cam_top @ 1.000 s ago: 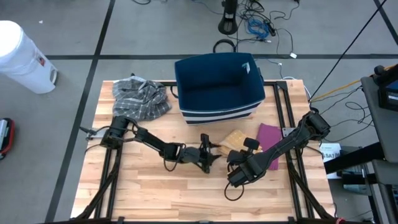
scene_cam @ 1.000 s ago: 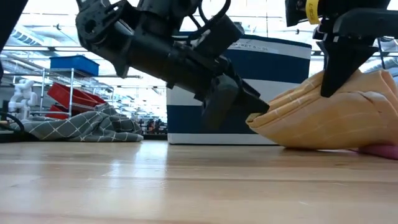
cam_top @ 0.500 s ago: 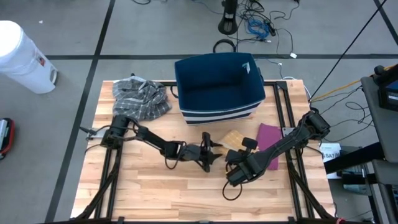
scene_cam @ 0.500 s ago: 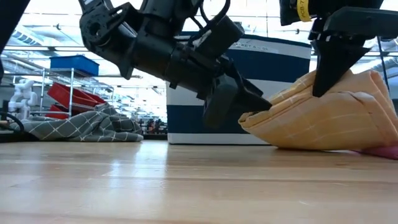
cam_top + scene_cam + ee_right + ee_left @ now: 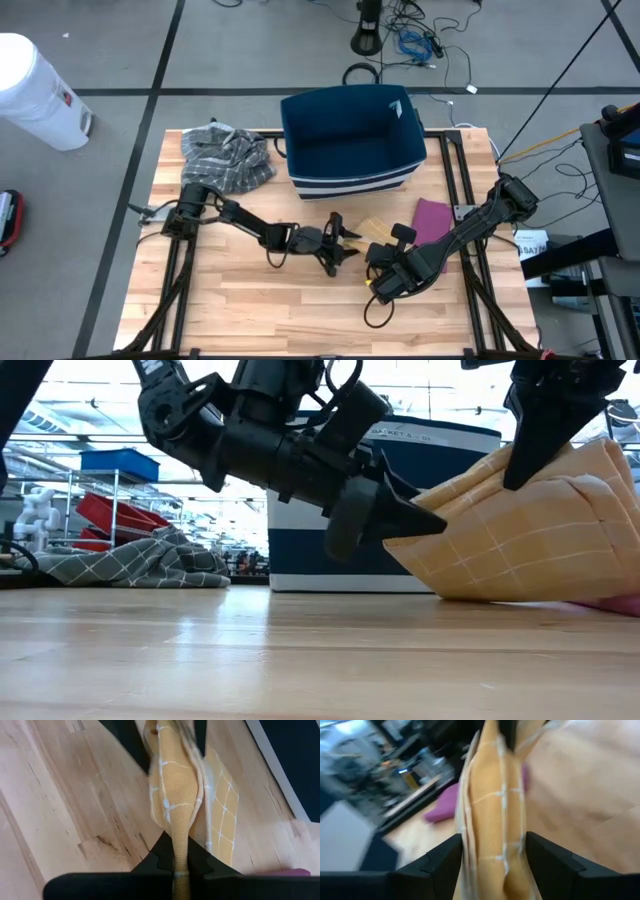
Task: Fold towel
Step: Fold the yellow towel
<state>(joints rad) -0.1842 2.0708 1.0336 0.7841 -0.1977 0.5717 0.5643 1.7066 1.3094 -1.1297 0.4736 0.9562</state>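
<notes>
1. The yellow towel point(image 5: 374, 228) with a pale grid pattern is near the middle of the wooden worktop point(image 5: 240, 300), in front of the navy bin point(image 5: 350, 140); in the low view it is a folded, bunched wedge point(image 5: 520, 530) with its near edge lifted off the boards
2. The left end effector point(image 5: 345, 240) reaches in from the left and has the towel's edge between its two dark fingers point(image 5: 440, 865); the fingers stand fairly wide apart, with several folded layers of cloth filling the gap between them
3. The right end effector point(image 5: 385, 262) comes from the right side and is fully closed, pinching a thin fold of the same towel point(image 5: 176, 805) between its fingertips point(image 5: 160, 857)
4. A magenta cloth point(image 5: 432, 218) lies flat just right of the towel, partly under the right arm
5. A grey checked cloth point(image 5: 225, 155) sits crumpled at the far left corner of the worktop, well apart from the towel
6. A white cylindrical container point(image 5: 35, 90) stands on the floor beyond the worktop's left edge
</notes>
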